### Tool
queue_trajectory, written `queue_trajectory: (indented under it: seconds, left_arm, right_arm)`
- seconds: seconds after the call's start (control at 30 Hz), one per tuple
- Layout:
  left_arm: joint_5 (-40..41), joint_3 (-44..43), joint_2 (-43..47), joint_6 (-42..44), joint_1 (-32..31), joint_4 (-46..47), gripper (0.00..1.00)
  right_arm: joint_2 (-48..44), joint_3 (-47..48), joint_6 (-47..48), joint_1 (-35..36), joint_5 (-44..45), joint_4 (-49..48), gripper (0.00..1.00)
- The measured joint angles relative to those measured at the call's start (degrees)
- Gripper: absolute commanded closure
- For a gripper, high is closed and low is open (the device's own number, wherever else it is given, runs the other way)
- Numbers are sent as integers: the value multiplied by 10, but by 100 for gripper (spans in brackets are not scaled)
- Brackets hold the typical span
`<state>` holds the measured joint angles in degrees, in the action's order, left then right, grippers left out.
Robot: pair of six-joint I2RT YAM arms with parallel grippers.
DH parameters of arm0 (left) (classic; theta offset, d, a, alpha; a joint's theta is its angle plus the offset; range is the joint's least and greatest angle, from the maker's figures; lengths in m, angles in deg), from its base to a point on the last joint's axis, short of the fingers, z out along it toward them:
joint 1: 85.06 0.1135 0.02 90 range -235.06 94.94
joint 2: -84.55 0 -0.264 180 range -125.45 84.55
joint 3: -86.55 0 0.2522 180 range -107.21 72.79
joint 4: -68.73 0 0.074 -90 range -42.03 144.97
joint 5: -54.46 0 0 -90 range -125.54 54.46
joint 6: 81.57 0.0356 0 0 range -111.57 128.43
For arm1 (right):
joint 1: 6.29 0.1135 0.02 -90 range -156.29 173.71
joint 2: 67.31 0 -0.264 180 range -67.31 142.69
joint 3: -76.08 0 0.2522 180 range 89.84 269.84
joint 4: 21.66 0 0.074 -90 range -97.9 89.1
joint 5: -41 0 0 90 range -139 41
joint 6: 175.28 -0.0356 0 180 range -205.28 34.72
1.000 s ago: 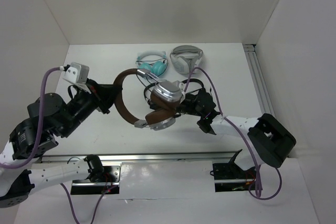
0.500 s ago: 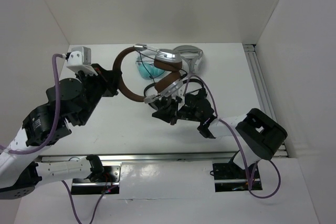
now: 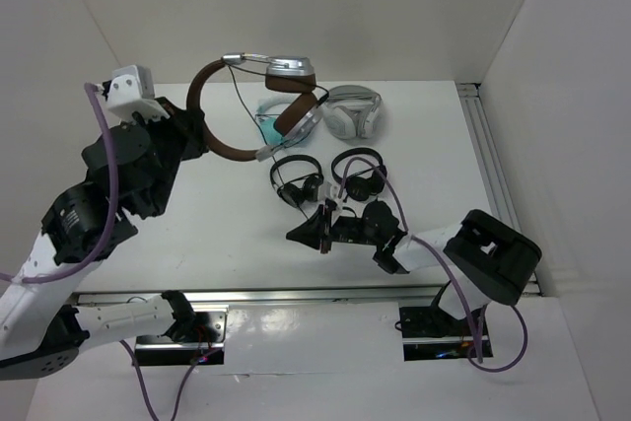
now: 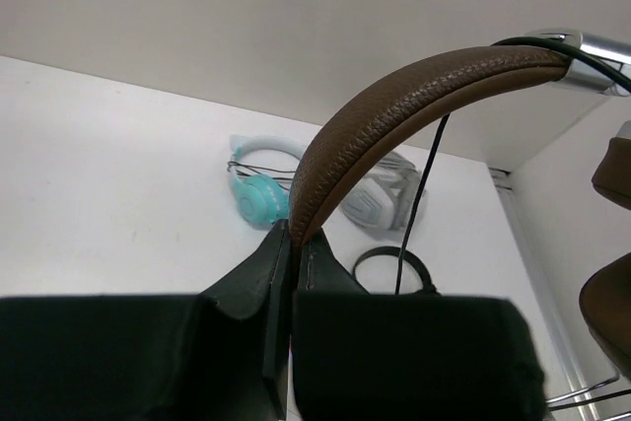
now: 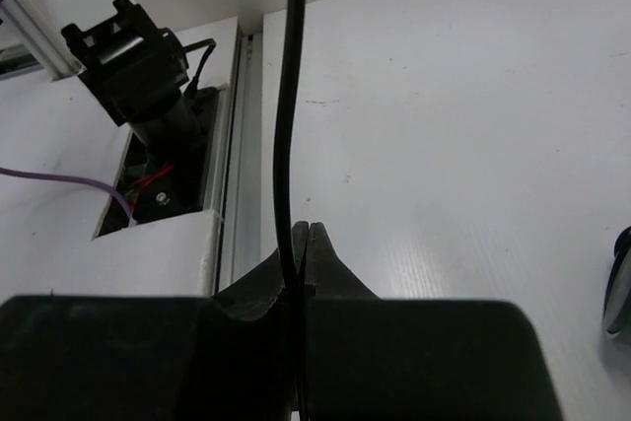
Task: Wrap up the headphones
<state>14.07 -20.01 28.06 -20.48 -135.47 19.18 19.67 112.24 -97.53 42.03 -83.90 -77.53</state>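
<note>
Since a second ago we have swung the left arm (image 3: pixel 108 194) up and back, carrying the headphones (image 3: pixel 293 117) from mid-table to high over the far edge, above the teal pair (image 3: pixel 268 127). Meanwhile the right arm (image 3: pixel 473 248) has sunk low toward the near rail (image 3: pixel 296 295).

Our left gripper (image 4: pixel 291 244) is clamped on the brown headband (image 4: pixel 394 96), fingers pressed tight against the leather. Our right gripper (image 5: pixel 301 244) is pinched closed on the thin black cable (image 5: pixel 291 125), which rises straight out of the jaws.

To wrap well, we judge we should keep the cable lightly taut and hold the headband steady. Then we can lead it round in even turns, clear of the two black pairs (image 3: pixel 296 181) on the table (image 3: pixel 197 234).

From above, the cable between the grippers is too thin to trace, and its plug end is hidden.
</note>
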Motion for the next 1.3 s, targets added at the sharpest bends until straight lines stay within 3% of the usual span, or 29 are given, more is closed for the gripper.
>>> queue_trajectory:
  seconds: [0.27, 0.63, 0.93, 1.3]
  left_arm:
    - [-20, -19, -83, 20, 96, -1, 100]
    - [-166, 16, -136, 18, 276, -8, 100]
    - [-193, 56, -185, 17, 295, -18, 100]
    - [-180, 32, -217, -13, 316, -57, 100]
  right_arm:
    - [-110, -7, 50, 80, 86, 109, 100]
    - [-298, 7, 116, 157, 198, 284, 100]
    - [-310, 56, 139, 164, 215, 351, 100]
    - [-230, 139, 161, 173, 179, 393, 100]
